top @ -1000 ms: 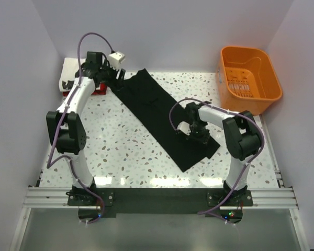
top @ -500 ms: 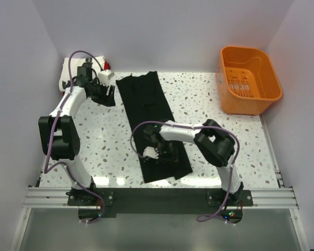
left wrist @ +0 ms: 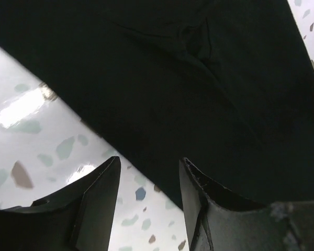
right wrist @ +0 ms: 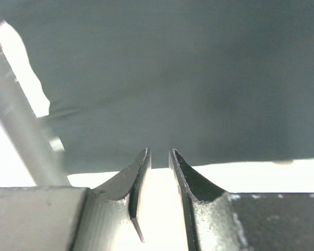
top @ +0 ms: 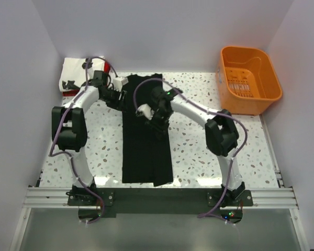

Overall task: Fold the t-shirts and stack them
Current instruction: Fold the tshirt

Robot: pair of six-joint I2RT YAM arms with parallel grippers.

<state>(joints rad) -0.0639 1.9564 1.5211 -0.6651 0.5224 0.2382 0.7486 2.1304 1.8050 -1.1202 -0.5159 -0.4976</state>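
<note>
Garment in work is the black t-shirt point(top: 146, 151), lying flat on the table point(top: 204, 151) as a long narrow strip. Its long axis runs from the arm bases toward the back wall. The near end stops just short of the table's front edge.

The left gripper works at the far half of the black t-shirt, and the right gripper near the middle of its length. The left gripper point(top: 120, 97) sits at its left edge, so the cloth lies to that gripper's right. The right gripper point(top: 157, 117) hangs over the strip itself, slightly nearer the bases, and is judged the closer of the two to the cloth's centre line.

In the left wrist view, the left gripper point(left wrist: 146, 178) has its jaws spread with nothing between them, and the cloth edge point(left wrist: 199, 78) lies just beyond the fingertips. In the right wrist view, the right gripper point(right wrist: 159, 157) shows only a narrow gap, empty, with the cloth point(right wrist: 172, 78) just past the tips.

The left arm reaches forward, then bends inward. The right arm reaches across toward the left.

The white t-shirt point(top: 73, 70) and red t-shirt point(top: 108, 68) lie to the far left of the black t-shirt. The orange basket point(top: 272, 91) stands well apart on the far right.
</note>
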